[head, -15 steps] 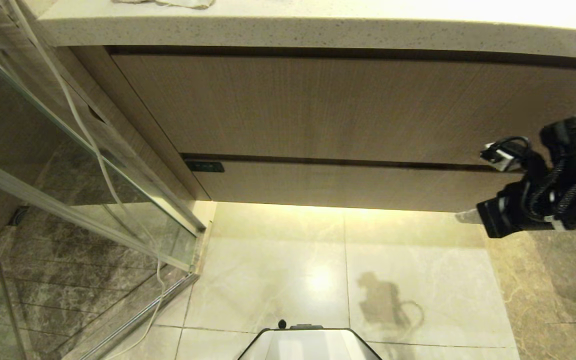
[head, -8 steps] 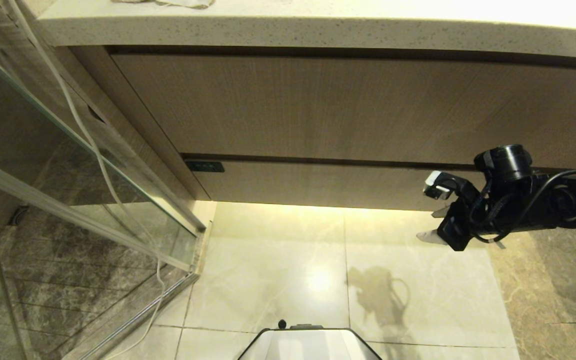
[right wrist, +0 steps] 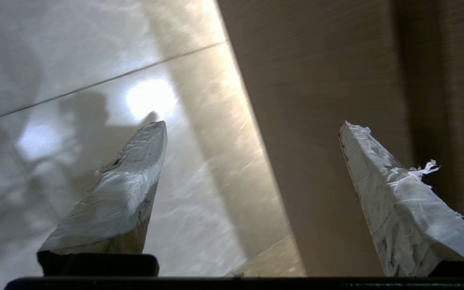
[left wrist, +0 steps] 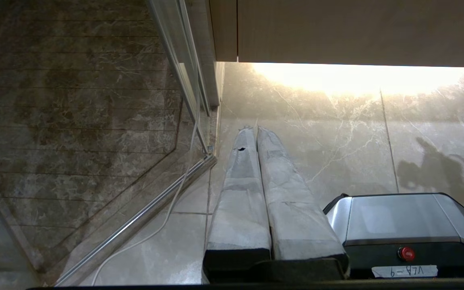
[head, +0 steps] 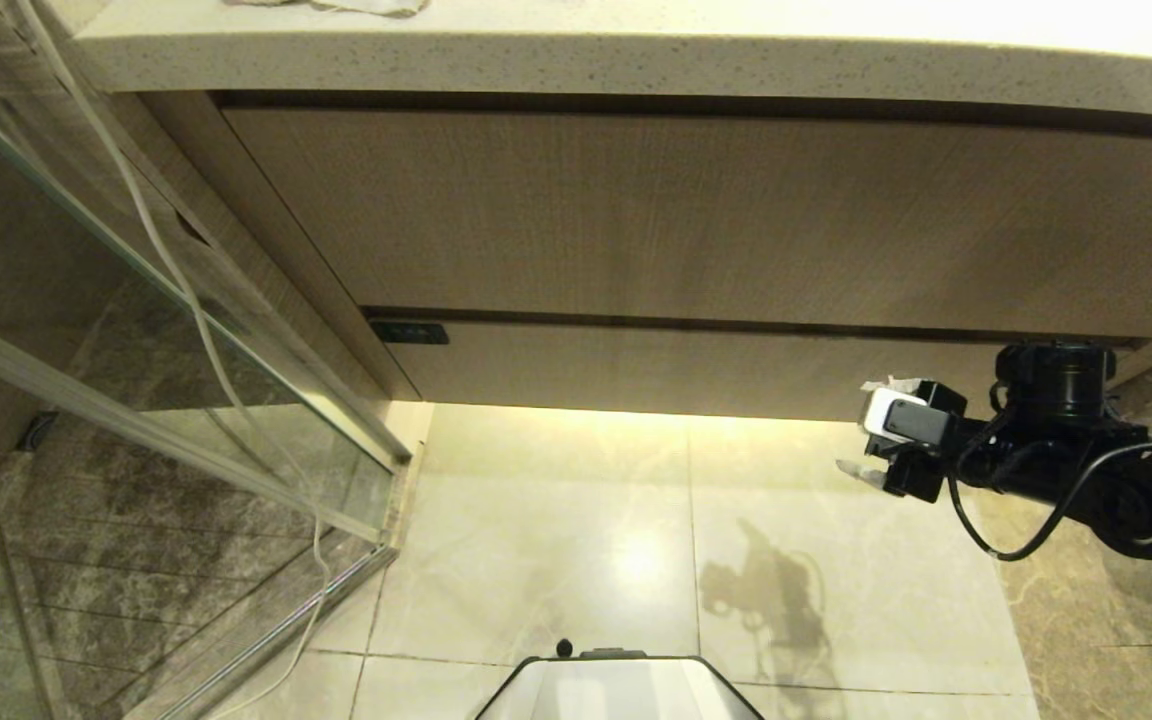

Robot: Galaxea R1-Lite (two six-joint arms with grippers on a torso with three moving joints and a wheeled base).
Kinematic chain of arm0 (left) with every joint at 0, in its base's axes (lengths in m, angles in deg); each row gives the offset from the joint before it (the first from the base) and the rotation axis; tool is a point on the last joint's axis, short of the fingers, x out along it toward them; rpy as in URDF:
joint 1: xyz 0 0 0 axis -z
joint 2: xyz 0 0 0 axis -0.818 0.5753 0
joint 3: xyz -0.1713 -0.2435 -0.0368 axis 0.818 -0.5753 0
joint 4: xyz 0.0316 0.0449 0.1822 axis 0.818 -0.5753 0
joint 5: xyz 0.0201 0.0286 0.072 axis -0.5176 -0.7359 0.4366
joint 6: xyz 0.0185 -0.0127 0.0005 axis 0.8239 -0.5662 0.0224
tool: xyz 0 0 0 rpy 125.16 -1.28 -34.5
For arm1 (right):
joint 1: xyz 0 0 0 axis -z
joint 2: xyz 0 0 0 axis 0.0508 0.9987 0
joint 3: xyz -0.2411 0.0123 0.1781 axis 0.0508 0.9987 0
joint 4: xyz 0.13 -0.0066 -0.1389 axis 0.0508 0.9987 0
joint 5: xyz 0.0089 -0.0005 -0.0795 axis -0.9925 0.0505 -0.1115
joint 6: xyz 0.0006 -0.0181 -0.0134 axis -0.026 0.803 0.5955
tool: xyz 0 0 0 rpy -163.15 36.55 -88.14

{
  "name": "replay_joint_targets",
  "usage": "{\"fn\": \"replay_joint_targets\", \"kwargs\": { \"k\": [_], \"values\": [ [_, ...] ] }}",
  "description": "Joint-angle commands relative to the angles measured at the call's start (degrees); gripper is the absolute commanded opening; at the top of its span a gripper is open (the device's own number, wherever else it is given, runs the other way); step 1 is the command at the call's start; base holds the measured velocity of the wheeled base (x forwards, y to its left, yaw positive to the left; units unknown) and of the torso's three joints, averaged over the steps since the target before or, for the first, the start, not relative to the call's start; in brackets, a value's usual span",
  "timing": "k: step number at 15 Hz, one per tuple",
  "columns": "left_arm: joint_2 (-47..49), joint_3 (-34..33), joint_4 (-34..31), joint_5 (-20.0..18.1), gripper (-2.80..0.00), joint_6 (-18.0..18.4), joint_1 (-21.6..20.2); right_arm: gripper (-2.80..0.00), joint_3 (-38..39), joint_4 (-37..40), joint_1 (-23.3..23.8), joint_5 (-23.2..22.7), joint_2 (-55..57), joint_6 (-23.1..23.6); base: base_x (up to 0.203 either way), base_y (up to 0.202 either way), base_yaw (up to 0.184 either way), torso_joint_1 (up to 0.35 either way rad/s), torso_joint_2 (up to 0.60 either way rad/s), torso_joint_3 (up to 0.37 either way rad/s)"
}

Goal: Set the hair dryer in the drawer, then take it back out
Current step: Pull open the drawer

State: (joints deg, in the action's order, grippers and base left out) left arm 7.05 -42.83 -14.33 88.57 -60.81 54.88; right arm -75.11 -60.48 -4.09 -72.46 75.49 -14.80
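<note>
The drawer [head: 686,370] is the narrow beige wood-grain front under the taller panel [head: 686,210], and it is closed. My right gripper [head: 864,428] hangs low in front of the drawer's right end, just above the floor, open and empty. In the right wrist view the right gripper [right wrist: 252,125] has its wrapped fingers [right wrist: 127,193] wide apart, straddling the drawer front's lower edge [right wrist: 316,121]. The hair dryer is out of view. My left gripper [left wrist: 255,129] is parked over the floor tiles, shut with nothing in it.
A speckled stone countertop [head: 636,60] overhangs the vanity, with a cloth [head: 336,6] on it. A glass shower door [head: 136,300] with a hanging white cord [head: 186,290] closes off the left. My base [head: 616,690] stands on the pale floor tiles.
The right arm has dropped and swung left from beside the taller panel to the drawer front's height. Its wrist has rolled and its jaws have opened. The left arm has not moved.
</note>
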Motion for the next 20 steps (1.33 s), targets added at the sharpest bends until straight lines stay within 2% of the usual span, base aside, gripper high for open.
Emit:
{"fn": "replay_joint_targets", "kwargs": {
  "k": [1, 2, 4, 5, 8, 20],
  "values": [
    [0.00, -0.09, 0.01, 0.00, -2.80, 0.02, 0.00, 0.00, 1.10, -7.76, 1.56, -4.31, 1.72, 0.55, 0.000, 0.000, 0.000, 0.000, 0.00, 0.000],
    [0.00, -0.09, 0.01, 0.00, -2.80, 0.02, 0.00, 0.00, 1.13, -10.69, 1.95, -5.57, 2.70, 0.14, 0.000, 0.000, 0.000, 0.000, 0.00, 0.000],
    [0.00, -0.09, 0.01, 0.00, -2.80, 0.02, 0.00, 0.00, 0.85, -11.45, 1.96, -5.94, 3.10, -0.51, 0.000, 0.000, 0.000, 0.000, 0.00, 0.000],
    [0.00, -0.09, 0.01, 0.00, -2.80, 0.02, 0.00, 0.00, 0.43, -12.65, 1.96, -6.57, 3.95, -2.26, 0.000, 0.000, 0.000, 0.000, 0.00, 0.000],
    [0.00, -0.09, 0.01, 0.00, -2.80, 0.02, 0.00, 0.00, 0.16, -12.82, 1.94, -6.54, 4.22, -2.47, 0.000, 0.000, 0.000, 0.000, 0.00, 0.000],
    [0.00, -0.09, 0.01, 0.00, -2.80, 0.02, 0.00, 0.00, -13.32, -13.70, 1.70, -6.47, 14.54, -3.91, 0.000, 0.000, 0.000, 0.000, 0.00, 0.000]
  ]
}}
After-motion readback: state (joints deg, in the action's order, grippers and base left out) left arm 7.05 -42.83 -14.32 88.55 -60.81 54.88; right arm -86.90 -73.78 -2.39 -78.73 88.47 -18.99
